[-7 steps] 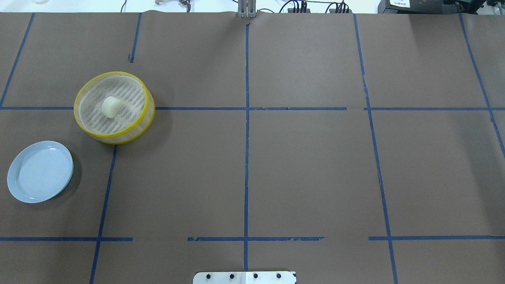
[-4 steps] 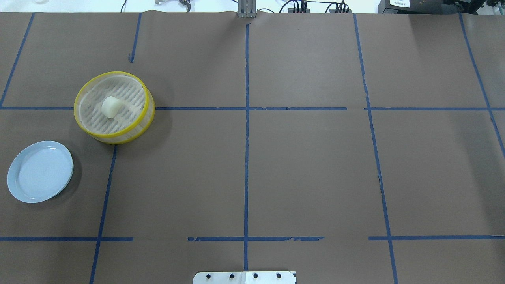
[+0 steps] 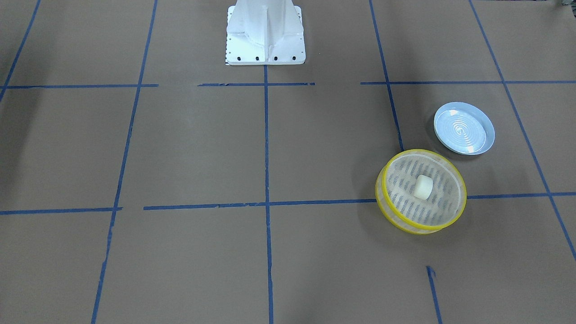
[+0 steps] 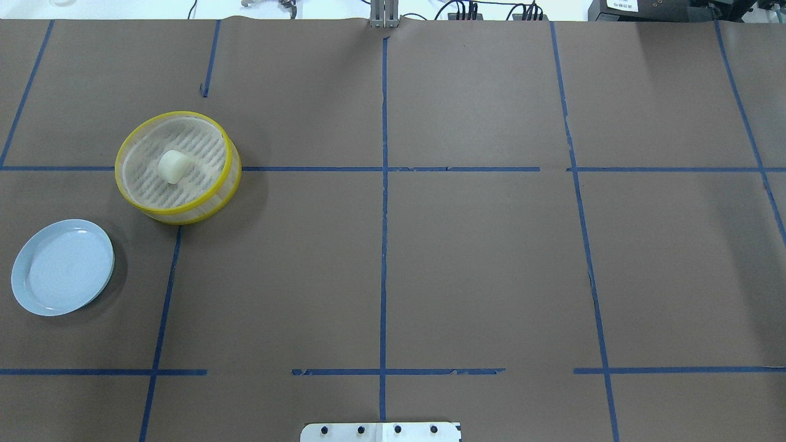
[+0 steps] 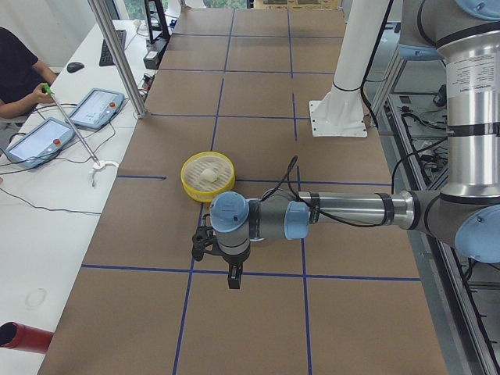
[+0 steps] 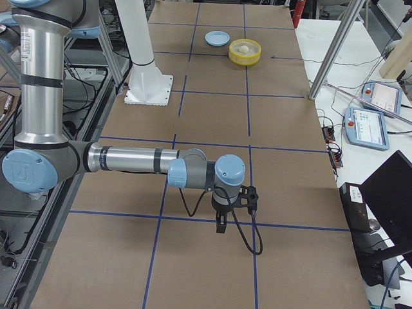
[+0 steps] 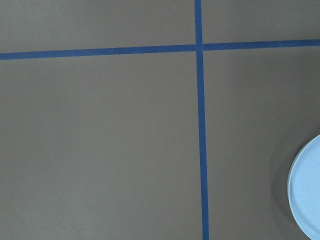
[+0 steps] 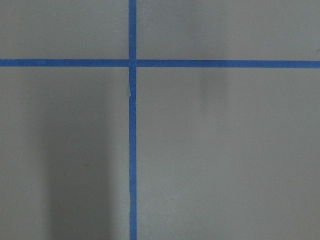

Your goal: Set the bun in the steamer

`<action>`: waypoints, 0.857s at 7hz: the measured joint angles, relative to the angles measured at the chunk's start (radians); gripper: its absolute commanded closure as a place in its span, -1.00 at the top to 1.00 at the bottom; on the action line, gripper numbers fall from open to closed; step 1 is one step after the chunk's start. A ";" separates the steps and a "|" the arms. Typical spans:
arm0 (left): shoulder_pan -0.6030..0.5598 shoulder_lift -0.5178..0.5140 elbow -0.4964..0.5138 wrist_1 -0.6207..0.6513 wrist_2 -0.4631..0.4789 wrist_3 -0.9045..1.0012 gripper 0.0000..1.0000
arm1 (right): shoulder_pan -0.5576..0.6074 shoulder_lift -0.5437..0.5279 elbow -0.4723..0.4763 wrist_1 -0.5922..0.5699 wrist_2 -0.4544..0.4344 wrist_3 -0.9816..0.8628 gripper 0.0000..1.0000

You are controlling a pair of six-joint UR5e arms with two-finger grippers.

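Note:
The cream-white bun (image 4: 172,166) lies inside the yellow-rimmed steamer (image 4: 178,212) on the table's left side, near the middle of its slotted base. It also shows in the front view, bun (image 3: 423,186) in steamer (image 3: 420,228), and in the exterior left view (image 5: 206,175). My left gripper (image 5: 231,278) shows only in the exterior left view. It hangs over the table nearer that camera than the steamer, and I cannot tell whether it is open or shut. My right gripper (image 6: 221,226) shows only in the exterior right view, far from the steamer (image 6: 245,53), and I cannot tell its state either.
A pale blue ridged plate (image 4: 61,267) sits on the brown paper near the steamer, towards the robot's side; its edge shows in the left wrist view (image 7: 307,197). Blue tape lines cross the table. The robot's white base (image 3: 264,31) stands at the table's edge.

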 measured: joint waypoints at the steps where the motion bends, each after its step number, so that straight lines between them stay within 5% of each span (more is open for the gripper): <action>1: -0.005 0.000 0.000 0.000 0.000 0.000 1.00 | 0.000 0.000 0.000 0.000 0.000 0.000 1.00; 6: -0.010 0.001 0.000 0.000 0.000 0.000 1.00 | 0.000 0.000 0.000 0.000 0.000 0.000 1.00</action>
